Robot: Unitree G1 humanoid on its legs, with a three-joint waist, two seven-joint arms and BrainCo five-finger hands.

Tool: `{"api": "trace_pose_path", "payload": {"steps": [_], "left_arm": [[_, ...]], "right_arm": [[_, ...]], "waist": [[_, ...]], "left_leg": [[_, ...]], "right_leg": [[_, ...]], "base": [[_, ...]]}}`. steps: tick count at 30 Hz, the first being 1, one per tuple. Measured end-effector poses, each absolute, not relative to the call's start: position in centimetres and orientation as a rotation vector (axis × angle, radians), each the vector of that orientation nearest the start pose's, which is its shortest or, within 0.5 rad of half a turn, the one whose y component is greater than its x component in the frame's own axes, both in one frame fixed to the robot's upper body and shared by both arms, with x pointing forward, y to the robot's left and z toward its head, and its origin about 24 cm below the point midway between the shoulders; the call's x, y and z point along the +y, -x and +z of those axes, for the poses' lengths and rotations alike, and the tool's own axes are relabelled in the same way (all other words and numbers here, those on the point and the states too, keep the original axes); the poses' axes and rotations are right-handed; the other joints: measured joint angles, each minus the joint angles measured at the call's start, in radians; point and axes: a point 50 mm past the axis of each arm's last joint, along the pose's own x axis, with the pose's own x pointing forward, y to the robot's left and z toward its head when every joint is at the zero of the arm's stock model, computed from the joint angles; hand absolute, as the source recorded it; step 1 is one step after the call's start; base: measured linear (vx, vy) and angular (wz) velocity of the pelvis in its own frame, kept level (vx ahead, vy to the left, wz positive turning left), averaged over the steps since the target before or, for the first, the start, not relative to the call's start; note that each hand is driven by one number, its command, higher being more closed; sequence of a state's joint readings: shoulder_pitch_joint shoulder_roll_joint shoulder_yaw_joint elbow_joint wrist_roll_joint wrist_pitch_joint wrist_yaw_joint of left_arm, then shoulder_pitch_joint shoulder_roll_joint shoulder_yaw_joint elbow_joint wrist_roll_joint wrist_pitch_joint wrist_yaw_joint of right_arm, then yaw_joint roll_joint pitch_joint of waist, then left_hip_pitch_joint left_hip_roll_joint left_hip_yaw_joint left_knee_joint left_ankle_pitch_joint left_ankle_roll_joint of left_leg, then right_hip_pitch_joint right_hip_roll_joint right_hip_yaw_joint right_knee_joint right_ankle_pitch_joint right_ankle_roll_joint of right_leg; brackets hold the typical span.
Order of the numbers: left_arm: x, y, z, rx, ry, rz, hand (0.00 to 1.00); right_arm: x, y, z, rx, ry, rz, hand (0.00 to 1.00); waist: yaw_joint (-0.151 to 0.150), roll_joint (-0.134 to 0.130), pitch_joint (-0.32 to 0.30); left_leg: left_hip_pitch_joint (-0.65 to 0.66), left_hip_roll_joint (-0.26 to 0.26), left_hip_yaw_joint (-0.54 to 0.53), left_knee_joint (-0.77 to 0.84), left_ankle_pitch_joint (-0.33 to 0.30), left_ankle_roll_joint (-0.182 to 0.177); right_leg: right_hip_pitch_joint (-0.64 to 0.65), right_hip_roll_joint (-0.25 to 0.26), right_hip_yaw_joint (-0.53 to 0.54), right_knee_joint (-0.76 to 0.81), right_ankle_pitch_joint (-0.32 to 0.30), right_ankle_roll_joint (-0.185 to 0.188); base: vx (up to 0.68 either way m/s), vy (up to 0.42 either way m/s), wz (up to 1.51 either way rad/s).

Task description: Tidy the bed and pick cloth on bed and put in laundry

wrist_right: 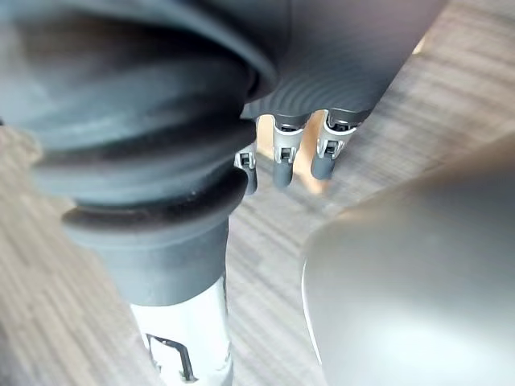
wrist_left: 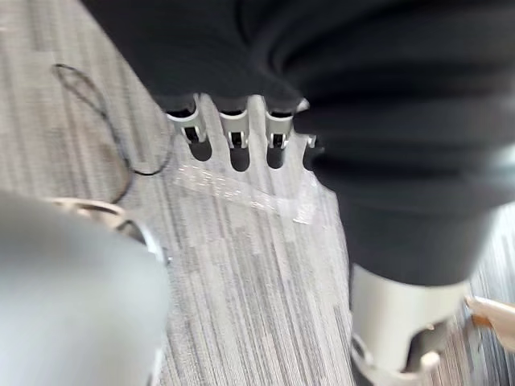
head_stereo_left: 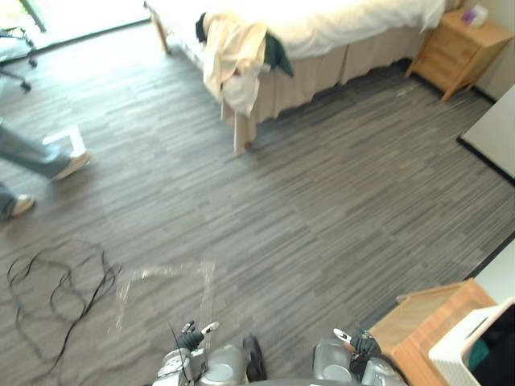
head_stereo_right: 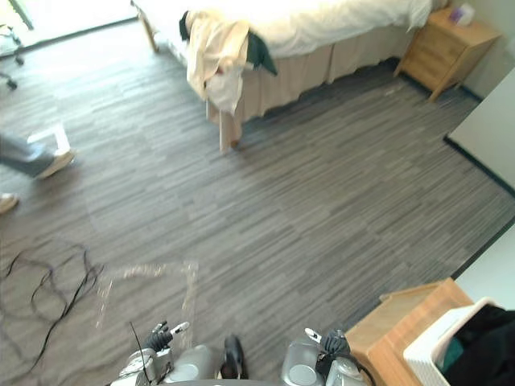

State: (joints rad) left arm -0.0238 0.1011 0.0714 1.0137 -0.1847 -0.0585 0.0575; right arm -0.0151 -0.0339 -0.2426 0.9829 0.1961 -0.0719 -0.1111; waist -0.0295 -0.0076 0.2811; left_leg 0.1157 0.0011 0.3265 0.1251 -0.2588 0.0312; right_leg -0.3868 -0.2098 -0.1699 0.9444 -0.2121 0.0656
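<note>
Grey striped carpet (head_stereo_left: 322, 209) runs across the whole room, and at the far end stands the bed (head_stereo_left: 346, 24) under a pale cover with a beige skirt. Over its near corner hangs the cloth (head_stereo_left: 233, 52), a cream garment drooping down past the skirt towards the floor, with a dark green piece (head_stereo_left: 278, 56) tucked just beside it on the mattress edge. A wooden nightstand (head_stereo_left: 463, 52) sits by the bed's far side with a small purple thing (head_stereo_left: 476, 14) on top. Close by, at the robot's right, a white laundry basket (head_stereo_left: 460, 347) rests on a low wooden stand (head_stereo_left: 426, 318), dark clothes (head_stereo_right: 487, 334) already inside it. A person's legs (head_stereo_left: 40, 157) cross the carpet off to the left, well away from the bed. Strips of clear tape (head_stereo_left: 165, 273) mark the floor. The left hand (head_stereo_left: 193, 334) and right hand (head_stereo_left: 360, 343) hang low at the robot's sides, fingers (wrist_left: 233, 129) loose and fairly straight, nothing in either; the right's fingers (wrist_right: 282, 159) point at bare carpet.
</note>
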Motion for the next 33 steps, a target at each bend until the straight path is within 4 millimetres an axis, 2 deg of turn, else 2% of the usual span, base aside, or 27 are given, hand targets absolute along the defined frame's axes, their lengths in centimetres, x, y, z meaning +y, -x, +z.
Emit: {"api": "trace_pose_path", "payload": {"steps": [1,2,4,6,7,8,9,10,11,12,13,15,17,20,21,22,23,24,25,26,27,28,29,30,31,32,33], "left_arm": [[19.5,-15.6,-14.0,0.903,0.085,0.247,0.0],[19.2,-16.2,-13.8,0.892,0.09,0.245,0.0],[19.4,-17.8,-13.0,0.829,0.059,0.255,0.0],[20.4,-17.2,-13.1,0.819,0.047,0.299,0.0],[20.8,-16.2,-13.4,0.838,0.059,0.326,0.0],[20.7,-15.4,-13.8,0.869,0.085,0.347,0.0],[20.2,-14.1,-14.4,0.903,0.109,0.363,0.0],[20.1,-13.5,-14.6,0.918,0.122,0.373,0.0],[19.6,-12.6,-15.0,0.944,0.146,0.383,0.0],[19.4,-12.4,-15.1,0.952,0.156,0.382,0.0],[19.3,-12.3,-15.1,0.953,0.16,0.382,0.0],[19.1,-13.1,-14.6,0.908,0.177,0.374,0.0],[19.3,-13.7,-14.2,0.869,0.184,0.377,0.0],[18.9,-14.3,-14.1,0.854,0.212,0.375,0.0],[18.7,-14.4,-14.1,0.854,0.215,0.371,0.0],[18.4,-14.2,-14.2,0.865,0.221,0.368,0.0],[18.4,-14.1,-14.3,0.87,0.221,0.369,0.0],[18.5,-13.4,-14.5,0.89,0.223,0.378,0.0],[18.9,-13.1,-14.7,0.9,0.211,0.385,0.0],[19.2,-12.9,-14.8,0.911,0.202,0.389,0.0],[19.4,-12.9,-14.8,0.914,0.193,0.387,0.0],[19.7,-12.8,-14.8,0.917,0.184,0.392,0.0],[19.9,-12.7,-14.8,0.93,0.173,0.395,0.0],[20.1,-12.3,-15.0,0.952,0.164,0.406,0.0],[20.1,-12.1,-15.1,0.961,0.162,0.411,0.0],[20.1,-12.0,-15.2,0.966,0.161,0.413,0.0],[20.0,-12.3,-15.1,0.958,0.164,0.413,0.0]], "right_arm": [[-20.4,-15.3,-13.8,0.853,-0.225,-0.459,0.0],[-20.7,-15.5,-13.7,0.846,-0.228,-0.471,0.0],[-20.8,-15.4,-13.7,0.845,-0.243,-0.496,0.0],[-20.8,-15.1,-13.8,0.851,-0.235,-0.492,0.0],[-21.2,-14.4,-14.1,0.874,-0.222,-0.496,0.0],[-21.8,-14.3,-14.0,0.871,-0.205,-0.504,0.0],[-22.5,-14.5,-13.8,0.864,-0.188,-0.508,0.0],[-22.9,-14.8,-13.6,0.854,-0.173,-0.508,0.0],[-23.0,-15.1,-13.5,0.862,-0.155,-0.499,0.0],[-22.6,-15.0,-13.7,0.882,-0.146,-0.48,0.0],[-22.2,-15.0,-13.9,0.891,-0.149,-0.468,0.0],[-21.3,-15.6,-13.8,0.886,-0.148,-0.433,0.0],[-21.1,-16.6,-13.5,0.865,-0.152,-0.423,0.0],[-21.5,-17.3,-13.1,0.842,-0.145,-0.434,0.0],[-22.0,-16.8,-13.2,0.848,-0.141,-0.456,0.0],[-22.6,-16.0,-13.3,0.864,-0.121,-0.482,0.0],[-22.6,-15.8,-13.4,0.869,-0.119,-0.485,0.0],[-22.7,-14.6,-13.8,0.894,-0.115,-0.498,0.0],[-22.7,-13.2,-14.3,0.933,-0.115,-0.513,0.0],[-22.5,-12.6,-14.6,0.949,-0.121,-0.52,0.0],[-22.4,-11.8,-14.8,0.965,-0.143,-0.552,0.0],[-21.9,-11.6,-15.0,0.974,-0.172,-0.568,0.0],[-21.7,-11.4,-15.1,0.978,-0.189,-0.578,0.0],[-21.8,-11.1,-15.1,0.98,-0.204,-0.603,0.0],[-22.0,-11.1,-15.0,0.966,-0.204,-0.616,0.0],[-22.7,-11.7,-14.3,0.911,-0.211,-0.654,0.0],[-24.0,-12.4,-13.2,0.824,-0.221,-0.716,0.0]], "waist": [[-0.014,0.014,0.009],[-0.02,0.017,0.013],[-0.029,0.017,0.026],[-0.043,0.002,0.013],[-0.046,0.007,-0.007],[-0.04,0.041,-0.017],[-0.033,0.09,-0.018],[-0.03,0.114,-0.017],[-0.013,0.144,-0.007],[0.006,0.139,0.01],[0.02,0.118,0.023],[0.044,0.08,0.028],[0.055,0.057,0.025],[0.064,0.06,0.031],[0.067,0.061,0.03],[0.07,0.078,0.019],[0.07,0.08,0.016],[0.072,0.087,-0.005],[0.069,0.048,-0.041],[0.065,0.027,-0.057],[0.059,0.018,-0.068],[0.041,-0.002,-0.064],[0.026,-0.011,-0.06],[0.008,-0.009,-0.053],[0.001,-0.005,-0.051],[-0.007,0.02,-0.043],[-0.014,0.035,-0.043]], "left_leg": [[0.033,0.01,-0.01,-0.035,-0.003,-0.008],[0.067,0.018,-0.006,-0.057,-0.005,-0.022],[0.143,0.012,-0.026,-0.085,-0.033,-0.069],[0.231,0.02,-0.044,-0.078,-0.058,-0.112],[0.275,0.043,-0.061,-0.041,-0.076,-0.144],[0.249,0.087,-0.063,0.06,-0.083,-0.156],[0.169,0.165,-0.071,0.287,-0.049,-0.18],[0.112,0.209,-0.077,0.433,0.011,-0.16],[0.0,0.285,-0.079,0.704,0.121,-0.117],[-0.08,0.331,-0.075,0.9,0.107,-0.105],[-0.116,0.332,-0.065,0.976,0.094,-0.109],[-0.216,0.303,-0.009,0.97,0.086,-0.109],[-0.303,0.261,0.016,0.87,0.068,-0.111],[-0.392,0.208,0.101,0.479,0.064,-0.101],[-0.384,0.189,0.175,0.293,0.093,-0.09],[-0.388,0.189,0.264,0.137,0.153,-0.031],[-0.389,0.192,0.277,0.122,0.161,-0.018],[-0.399,0.193,0.284,0.125,0.213,0.067],[-0.4,0.164,0.282,0.157,0.26,0.109],[-0.394,0.138,0.278,0.156,0.246,0.115],[-0.36,0.09,0.248,0.128,0.221,0.124],[-0.305,0.044,0.213,0.092,0.205,0.118],[-0.267,0.023,0.191,0.075,0.199,0.115],[-0.188,0.0,0.141,0.04,0.191,0.107],[-0.151,-0.005,0.125,0.027,0.191,0.107],[-0.089,0.0,0.086,0.011,0.187,0.096],[-0.046,0.014,0.043,0.003,0.175,0.064]], "right_leg": [[-0.042,0.026,-0.072,-0.227,0.01,-0.013],[-0.041,0.049,-0.121,-0.461,0.066,-0.008],[-0.05,0.064,-0.165,-0.744,0.169,-0.003],[-0.058,0.078,-0.156,-0.772,0.199,-0.056],[-0.056,0.105,-0.125,-0.718,0.314,-0.151],[-0.067,0.121,-0.128,-0.653,0.338,-0.167],[-0.051,0.158,-0.14,-0.617,0.308,-0.172],[-0.025,0.188,-0.146,-0.629,0.282,-0.182],[0.051,0.245,-0.135,-0.673,0.259,-0.205],[0.152,0.275,-0.122,-0.721,0.249,-0.215],[0.226,0.279,-0.099,-0.749,0.244,-0.22],[0.37,0.27,-0.044,-0.828,0.235,-0.221],[0.44,0.249,-0.003,-0.881,0.195,-0.178],[0.561,0.221,0.01,-0.966,0.153,-0.116],[0.616,0.204,0.004,-0.991,0.125,-0.083],[0.668,0.204,-0.004,-1.002,0.08,-0.054],[0.678,0.206,-0.006,-1.0,0.063,-0.05],[0.708,0.201,-0.019,-0.965,-0.008,-0.026],[0.69,0.158,-0.026,-0.848,-0.07,0.031],[0.651,0.126,-0.04,-0.749,-0.084,0.054],[0.54,0.072,-0.044,-0.475,-0.06,0.091],[0.419,0.034,0.0,-0.183,0.037,0.117],[0.379,0.029,0.018,-0.082,0.031,0.116],[0.33,0.019,0.016,-0.003,-0.007,0.099],[0.313,0.017,0.007,-0.011,-0.025,0.091],[0.286,0.034,-0.012,-0.087,-0.06,0.066],[0.254,0.073,0.014,-0.238,-0.077,0.058]], "base": [[0.55,-0.051,0.48],[0.57,-0.065,0.45],[0.6,-0.133,0.64],[0.85,-0.266,0.68],[0.87,-0.319,0.3],[1.03,-0.44,0.06],[0.64,-0.308,-0.19],[0.81,-0.359,-0.42],[0.82,-0.283,-0.52],[0.96,-0.304,-0.56],[0.89,-0.257,-0.47],[0.74,-0.183,-0.43],[0.51,-0.07,-0.55],[0.59,0.012,-0.44],[0.71,0.119,-0.14],[0.59,0.11,-0.11],[0.74,0.227,-0.09],[0.71,0.264,0.1],[0.86,0.313,0.27],[0.76,0.309,0.52],[0.73,0.328,0.77],[0.71,0.319,0.91],[0.68,0.235,1.18],[0.51,0.112,1.01],[0.59,0.092,1.14],[0.55,0.026,1.1],[0.62,-0.021,1.3]]}}
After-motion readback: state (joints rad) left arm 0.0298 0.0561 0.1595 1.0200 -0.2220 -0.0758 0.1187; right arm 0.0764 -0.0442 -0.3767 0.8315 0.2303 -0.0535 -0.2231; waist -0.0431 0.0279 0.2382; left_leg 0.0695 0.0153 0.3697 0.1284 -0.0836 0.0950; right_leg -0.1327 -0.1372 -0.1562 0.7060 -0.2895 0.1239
